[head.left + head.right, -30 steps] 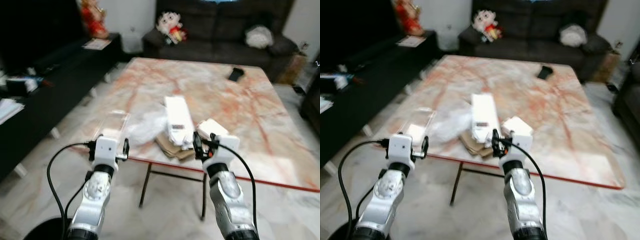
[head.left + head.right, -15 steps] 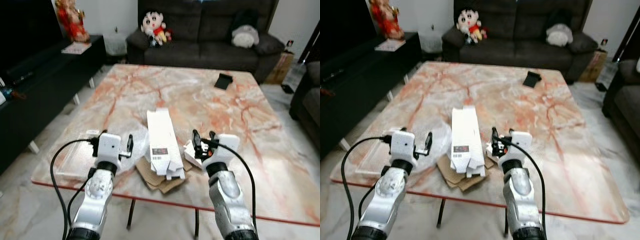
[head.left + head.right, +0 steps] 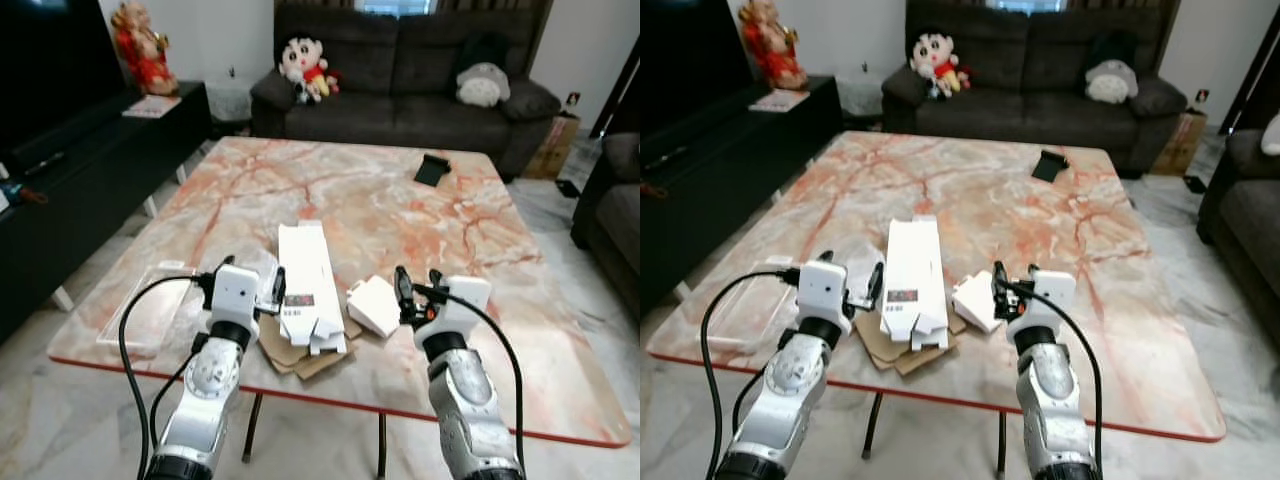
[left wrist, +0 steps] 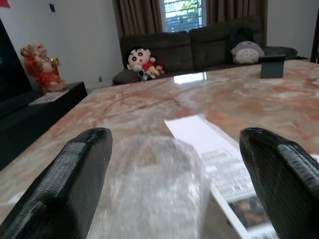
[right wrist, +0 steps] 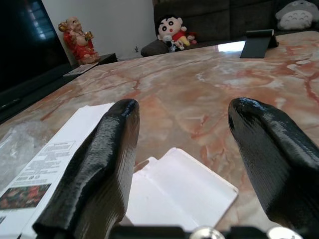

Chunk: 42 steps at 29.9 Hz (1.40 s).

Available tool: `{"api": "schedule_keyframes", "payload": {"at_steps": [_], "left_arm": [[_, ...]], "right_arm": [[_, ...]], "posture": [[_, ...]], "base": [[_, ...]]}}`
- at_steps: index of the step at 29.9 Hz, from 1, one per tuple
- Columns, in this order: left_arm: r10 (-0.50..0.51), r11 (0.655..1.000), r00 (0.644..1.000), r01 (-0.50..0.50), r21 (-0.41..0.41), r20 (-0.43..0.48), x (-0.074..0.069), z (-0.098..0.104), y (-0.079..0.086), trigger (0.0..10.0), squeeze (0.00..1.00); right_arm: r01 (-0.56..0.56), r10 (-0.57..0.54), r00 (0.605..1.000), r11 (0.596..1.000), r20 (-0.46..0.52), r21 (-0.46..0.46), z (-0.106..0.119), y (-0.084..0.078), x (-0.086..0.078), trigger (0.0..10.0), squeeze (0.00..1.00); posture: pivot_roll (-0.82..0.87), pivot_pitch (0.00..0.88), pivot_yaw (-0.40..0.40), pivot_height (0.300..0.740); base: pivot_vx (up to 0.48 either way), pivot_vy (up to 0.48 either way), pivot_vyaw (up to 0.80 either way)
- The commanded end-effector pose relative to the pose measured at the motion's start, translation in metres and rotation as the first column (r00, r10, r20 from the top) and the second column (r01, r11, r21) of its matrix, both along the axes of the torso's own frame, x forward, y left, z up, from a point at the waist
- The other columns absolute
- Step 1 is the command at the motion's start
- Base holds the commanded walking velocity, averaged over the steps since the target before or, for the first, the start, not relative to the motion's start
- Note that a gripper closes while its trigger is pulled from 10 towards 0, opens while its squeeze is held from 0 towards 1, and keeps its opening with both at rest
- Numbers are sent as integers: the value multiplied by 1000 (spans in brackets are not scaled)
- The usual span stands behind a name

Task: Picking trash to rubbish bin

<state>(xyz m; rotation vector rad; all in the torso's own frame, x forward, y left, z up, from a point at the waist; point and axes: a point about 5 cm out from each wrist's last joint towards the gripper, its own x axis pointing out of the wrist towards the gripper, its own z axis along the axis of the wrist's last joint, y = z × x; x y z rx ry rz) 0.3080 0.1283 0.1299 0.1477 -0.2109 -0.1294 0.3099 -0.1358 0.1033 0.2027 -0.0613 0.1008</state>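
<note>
Left eye view shows both arms raised over the near edge of a marble table [image 3: 480,230]. The left gripper [image 3: 250,285] has its 2 fingers spread wide, and it is held just over a crumpled clear plastic bag [image 4: 154,194]. In the left wrist view this bag lies between the fingers and is blurred, so I cannot tell if it touches them. Just beyond this gripper, on its inner side, lies a long white flattened carton [image 3: 308,285] with a printed label. Under the carton there is brown cardboard [image 3: 295,355], mostly covered, only its edges stick out.

The right gripper [image 3: 417,290] is also spread wide, holding nothing. A small white folded box [image 5: 184,191] lies just in front of it; its near part is cut off by the fingers in the right wrist view. Outward from the left gripper, a clear flat plastic sheet [image 3: 150,310] lies at the table edge, hard to make out. Far beyond the right gripper stands a small dark object [image 3: 432,168]. Behind the table, a sofa [image 3: 400,60] carries a doll [image 3: 302,62].
</note>
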Motion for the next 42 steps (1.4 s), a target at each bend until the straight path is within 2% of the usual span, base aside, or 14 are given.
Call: {"api": "schedule_keyframes", "payload": {"at_steps": [1, 12, 33, 42], "left_arm": [[-6, 1000, 1000, 6, -9, 2, -1, 3, -1, 10000, 0], [3, 1000, 1000, -3, -4, -9, 0, 2, 2, 10000, 0], [17, 1000, 1000, -17, -3, -10, 1, 2, 4, 10000, 0], [9, 1000, 1000, -9, -13, 1, 0, 5, 3, 10000, 0]], "right_arm": [[2, -2, 1000, 1000, 10, -2, 3, -3, 0, 10000, 0], [-11, 11, 1000, 1000, -3, -1, 2, 0, -1, 10000, 0], [-27, 27, 1000, 1000, -7, -8, 4, 3, 0, 10000, 0], [-31, 31, 999, 999, -8, -7, 4, 4, -1, 10000, 0]], "posture": [[149, 18, -30, 740], [150, 26, -31, 740], [147, 35, -39, 740], [147, 35, -39, 740]], "base": [[0, 0, 0], [0, 0, 0], [344, 0, 0], [0, 0, 0]]}}
